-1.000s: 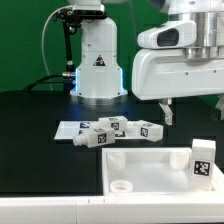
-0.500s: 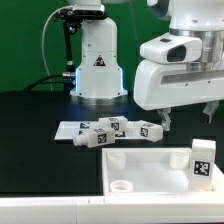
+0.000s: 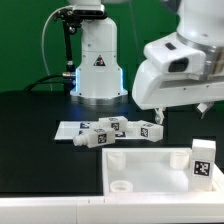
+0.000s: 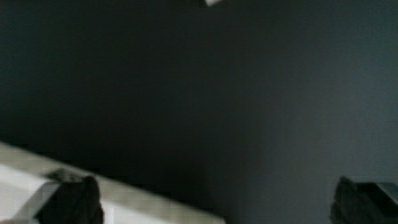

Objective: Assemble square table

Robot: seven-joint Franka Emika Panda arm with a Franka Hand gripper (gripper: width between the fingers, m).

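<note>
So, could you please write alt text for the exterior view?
The robot's open, empty hand hovers over the black table at the exterior view's right. Tagged white legs lie clustered mid-table, behind a white slab with round corner holes.

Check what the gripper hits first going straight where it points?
Probably the bare black table, between the open gripper fingers. A white edge lies close by one finger; depth unclear.

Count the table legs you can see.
4. Three lie clustered on the table beyond the slab: first leg, second leg, third leg. The fourth leg stands upright at the slab's edge on the exterior view's right. None seems hidden.
</note>
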